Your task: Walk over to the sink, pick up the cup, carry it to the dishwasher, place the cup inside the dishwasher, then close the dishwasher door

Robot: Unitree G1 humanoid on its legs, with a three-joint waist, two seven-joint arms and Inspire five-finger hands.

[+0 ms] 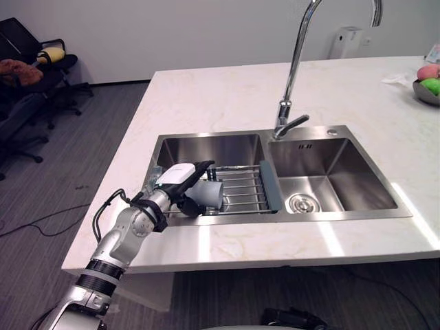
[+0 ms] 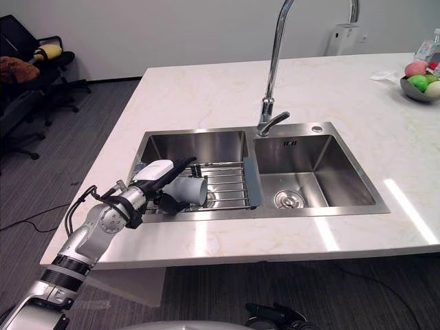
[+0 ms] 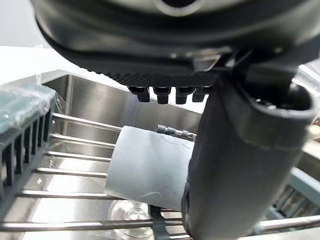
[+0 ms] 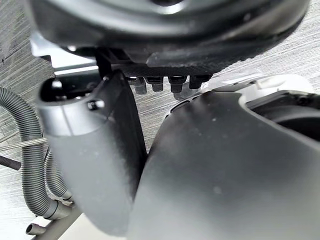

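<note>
A grey cup [image 1: 210,194] lies on its side on the wire rack [image 1: 246,189] over the left basin of the steel sink [image 1: 206,147]. My left hand [image 1: 180,180] reaches in from the counter's left edge. Its straight fingers lie over the top of the cup and its thumb is beside the cup's lower side. In the left wrist view the cup [image 3: 150,170] sits between the finger row and the thumb [image 3: 240,170], resting on the rack bars. My right hand [image 4: 95,150] hangs over grey floor, fingers relaxed, holding nothing.
A tall chrome faucet [image 1: 292,75] stands behind the two basins; the right basin has a drain [image 1: 302,203]. The marble counter [image 1: 227,96] holds a fruit bowl [image 1: 427,86] at the far right. Office chairs [image 1: 34,75] stand far left on the carpet.
</note>
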